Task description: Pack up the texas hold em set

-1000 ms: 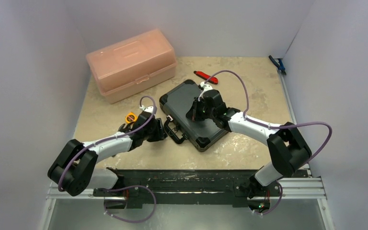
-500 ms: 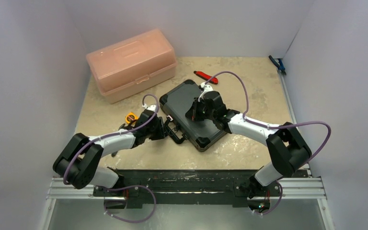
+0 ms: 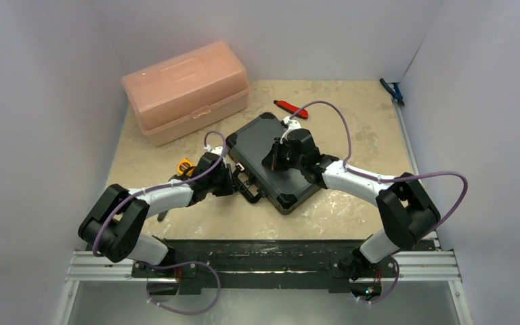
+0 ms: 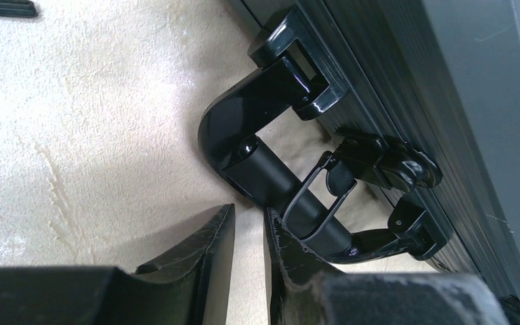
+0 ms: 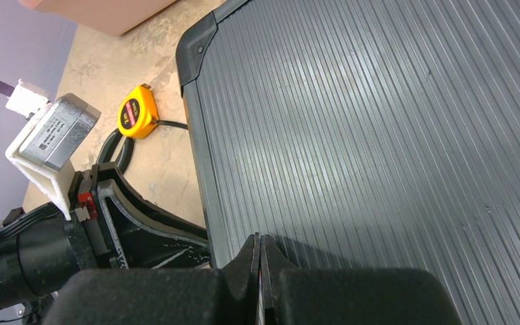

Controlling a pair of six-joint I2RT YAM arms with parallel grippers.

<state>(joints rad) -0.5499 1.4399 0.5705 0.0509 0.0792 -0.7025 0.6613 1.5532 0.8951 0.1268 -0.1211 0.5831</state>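
Observation:
The texas hold em set is a black ribbed case [image 3: 254, 139], lid down, lying mid-table. Its handle [image 4: 264, 169] and a wire latch [image 4: 379, 162] run along the side facing my left gripper [image 4: 247, 213]. That gripper's fingers stand a narrow gap apart with only bare table between them, and the right fingertip sits right against the handle. From above, the left gripper [image 3: 232, 179] is at the case's left edge. My right gripper [image 5: 259, 238] is shut with nothing in it, tips down on the case lid [image 5: 379, 122] near its left edge. Chips and dice are hidden.
A large pink translucent box [image 3: 186, 88] stands at the back left. A yellow tape measure [image 3: 185, 166] lies beside the left wrist, also seen as the tape measure [image 5: 135, 112]. A red-handled tool [image 3: 290, 107] lies behind the case, and a blue tool [image 3: 393, 90] is at the right wall.
My left arm has reached right, up to the case's handle, and its jaws have narrowed. The right gripper has stayed shut on the lid.

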